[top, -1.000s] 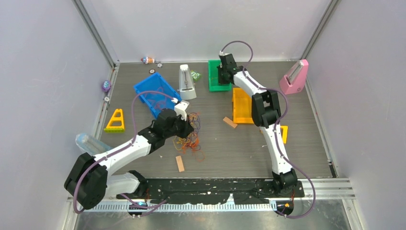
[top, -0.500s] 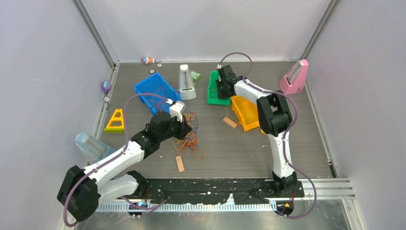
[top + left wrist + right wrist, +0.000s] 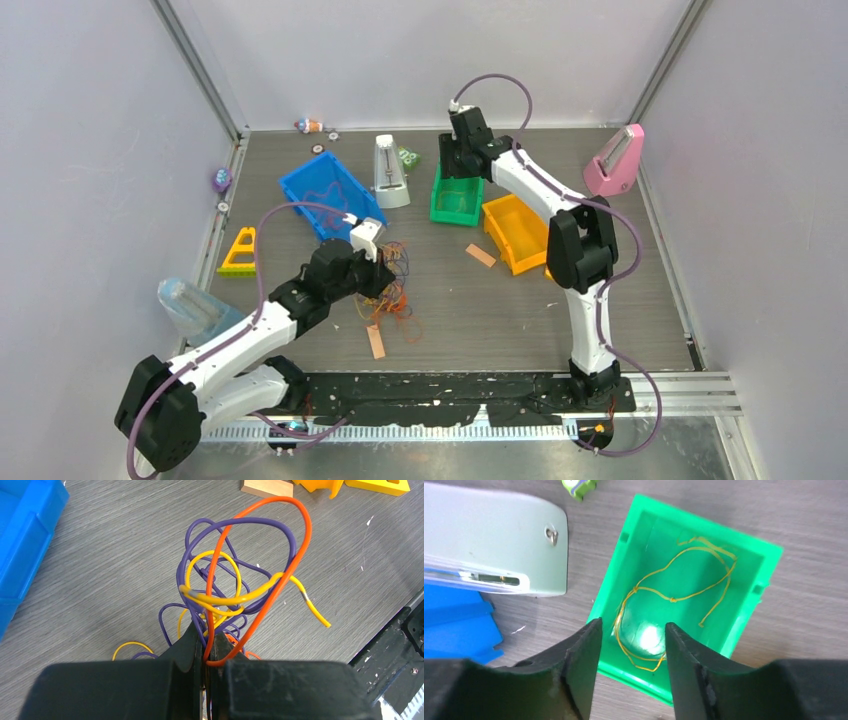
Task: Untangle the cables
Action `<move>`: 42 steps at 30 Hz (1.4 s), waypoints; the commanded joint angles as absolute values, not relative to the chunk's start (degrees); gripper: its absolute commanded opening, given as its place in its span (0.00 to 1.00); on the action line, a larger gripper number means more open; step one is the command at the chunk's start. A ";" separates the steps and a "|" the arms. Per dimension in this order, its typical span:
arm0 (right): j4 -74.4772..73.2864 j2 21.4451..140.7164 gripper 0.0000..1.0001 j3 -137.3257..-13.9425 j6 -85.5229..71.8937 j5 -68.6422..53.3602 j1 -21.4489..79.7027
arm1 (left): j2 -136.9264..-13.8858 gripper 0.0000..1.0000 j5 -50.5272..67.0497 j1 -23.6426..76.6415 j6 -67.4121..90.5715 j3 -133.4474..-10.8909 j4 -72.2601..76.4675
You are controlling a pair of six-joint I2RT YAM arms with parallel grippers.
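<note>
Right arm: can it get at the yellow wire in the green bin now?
Likely yes. The right gripper hangs open over the green bin, and the yellow wire lies uncovered on its floor below. Only the bin walls might crowd it.

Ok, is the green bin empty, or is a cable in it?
Not empty. A thin yellow cable lies looped on the floor of the green bin, below the open right gripper.
</note>
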State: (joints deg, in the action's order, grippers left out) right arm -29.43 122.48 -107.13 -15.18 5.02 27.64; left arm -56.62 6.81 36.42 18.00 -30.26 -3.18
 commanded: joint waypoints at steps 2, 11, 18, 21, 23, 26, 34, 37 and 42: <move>-31.70 116.41 0.63 -107.59 -14.80 8.17 27.78 | -56.60 0.00 6.53 36.57 18.71 -31.01 -2.35; -17.66 92.10 0.80 -77.25 -8.97 -12.09 31.13 | -58.08 0.00 15.39 36.51 18.50 -33.08 -0.49; 5.79 70.03 0.77 -48.20 -14.72 -26.45 33.43 | -59.43 0.00 27.64 36.42 21.87 -32.97 6.87; 8.63 65.83 0.76 -41.48 -16.13 -28.54 35.18 | -59.02 0.00 30.13 36.43 23.66 -32.43 9.71; 10.94 63.65 0.76 -38.46 -17.46 -30.24 36.11 | -58.45 0.00 31.22 36.45 24.33 -31.87 11.25; 15.08 62.47 0.77 -35.67 -19.12 -31.08 37.84 | -57.70 0.00 32.56 36.49 25.03 -31.24 13.04; 22.33 66.56 0.64 -35.86 -22.51 -31.94 41.21 | -57.11 0.00 34.35 36.53 25.65 -31.12 13.68; 23.41 66.70 0.29 -35.80 -23.81 -29.83 41.28 | -57.17 0.02 33.87 36.49 25.45 -31.21 13.12; 18.70 63.33 0.06 -35.69 -22.97 -22.36 41.31 | -55.37 0.33 24.80 36.48 24.33 -30.79 7.59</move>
State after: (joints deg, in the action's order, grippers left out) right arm 18.39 66.63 -35.07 -22.87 -28.86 41.08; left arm -58.08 31.16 36.42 24.99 -31.03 9.23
